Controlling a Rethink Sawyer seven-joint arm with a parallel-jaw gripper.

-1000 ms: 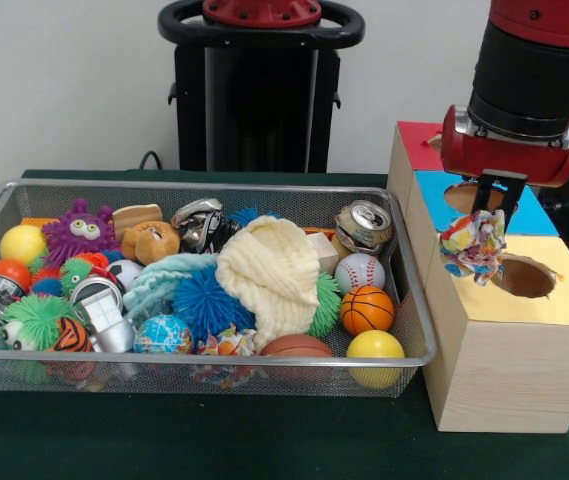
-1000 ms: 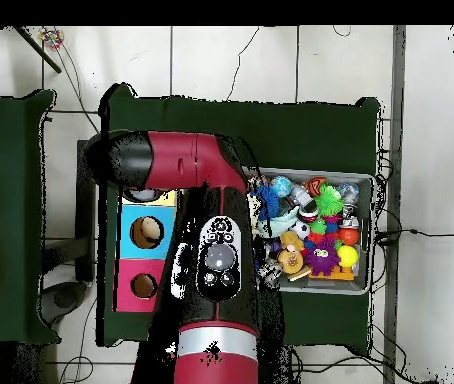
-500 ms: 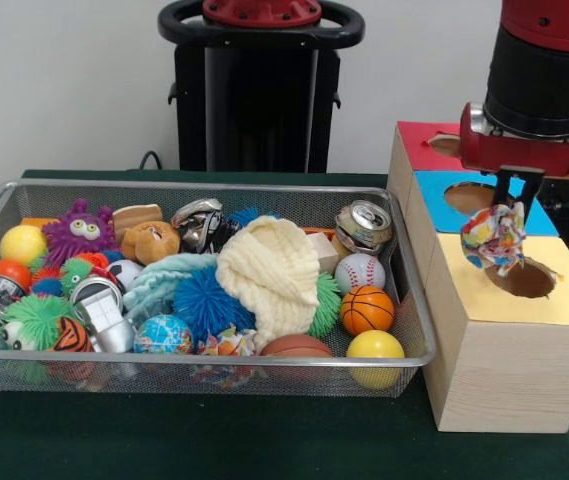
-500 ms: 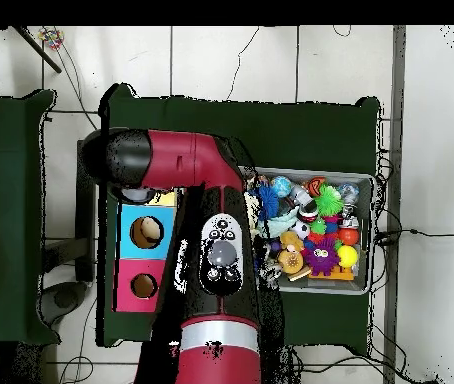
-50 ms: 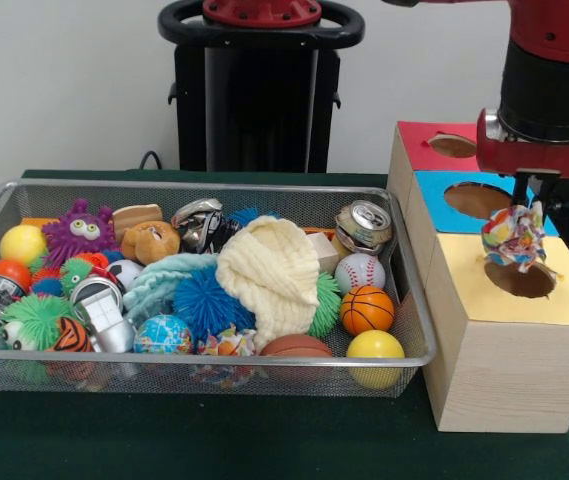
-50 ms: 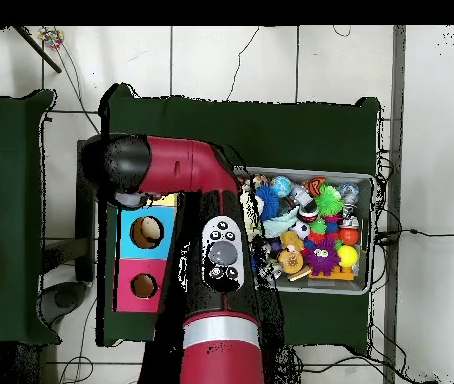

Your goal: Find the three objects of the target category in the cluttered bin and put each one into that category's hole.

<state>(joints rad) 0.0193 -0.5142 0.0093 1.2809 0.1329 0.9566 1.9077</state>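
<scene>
Gripper (image 5: 520,200) clamped on crumpled multicolour wad (image 5: 513,238), hanging lengthwise-down over yellow hole (image 5: 520,279).

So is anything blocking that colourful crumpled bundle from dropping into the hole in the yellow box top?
Nothing visible is. The pincer holds the crumpled bundle just above the yellow section's hole, which looks open and uncovered, with only air between them in the front view.

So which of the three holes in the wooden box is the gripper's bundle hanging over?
The hole in the yellow panel, nearest the camera in the front view. The colourful cloth bundle in the gripper hangs above it; the blue and red holes lie farther back.
</scene>
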